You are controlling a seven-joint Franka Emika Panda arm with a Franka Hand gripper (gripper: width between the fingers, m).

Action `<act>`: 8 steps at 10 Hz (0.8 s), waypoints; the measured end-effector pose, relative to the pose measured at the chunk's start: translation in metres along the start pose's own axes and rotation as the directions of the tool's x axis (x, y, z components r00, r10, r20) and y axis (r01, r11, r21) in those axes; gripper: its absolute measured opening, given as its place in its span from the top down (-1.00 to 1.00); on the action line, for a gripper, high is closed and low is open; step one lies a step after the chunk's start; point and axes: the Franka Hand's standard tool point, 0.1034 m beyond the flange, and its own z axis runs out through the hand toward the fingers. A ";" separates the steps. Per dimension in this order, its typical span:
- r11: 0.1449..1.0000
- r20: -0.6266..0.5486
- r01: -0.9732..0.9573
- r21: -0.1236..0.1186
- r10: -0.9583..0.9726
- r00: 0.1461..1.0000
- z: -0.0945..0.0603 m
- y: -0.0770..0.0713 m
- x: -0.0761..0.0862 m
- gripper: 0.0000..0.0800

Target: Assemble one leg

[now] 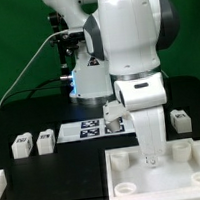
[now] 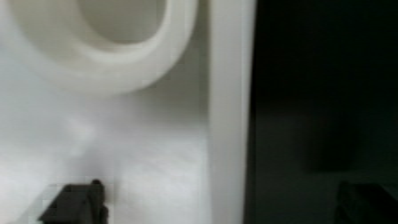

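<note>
Two small white legs (image 1: pixel 21 147) (image 1: pixel 44 141) lie on the black table at the exterior view's left. A third leg (image 1: pixel 114 114) lies at the right. My gripper (image 1: pixel 150 160) is down on the large white tabletop (image 1: pixel 187 174). In the wrist view the gripper (image 2: pixel 217 203) is open and empty. One fingertip (image 2: pixel 71 202) is over the tabletop (image 2: pixel 125 130) and the other is over the black table, straddling the tabletop's edge. A round corner socket (image 2: pixel 125 25) shows close by. No leg shows in the wrist view.
The marker board (image 1: pixel 86 129) lies flat behind the tabletop, near the arm's base. A white part's corner (image 1: pixel 0 181) shows at the exterior view's left edge. A green wall stands behind the black table.
</note>
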 end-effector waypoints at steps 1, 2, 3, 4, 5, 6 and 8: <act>1.000 0.000 0.000 0.000 0.000 1.000 0.000 0.000 0.000 -0.62; 1.000 0.000 0.000 0.000 0.000 1.000 0.000 0.000 0.000 -0.62; 1.000 0.000 -0.002 -0.002 0.002 1.000 -0.001 0.000 -0.001 -0.62; 1.000 0.004 -0.006 -0.014 0.006 1.000 -0.012 -0.001 -0.004 -0.62; 0.998 0.011 -0.062 -0.014 0.062 0.998 -0.022 -0.004 -0.002 -0.62; 0.993 0.017 -0.114 -0.017 0.114 0.993 -0.032 -0.007 0.003 -0.62; 0.963 0.015 -0.268 -0.022 0.268 0.963 -0.040 -0.018 0.021 -0.62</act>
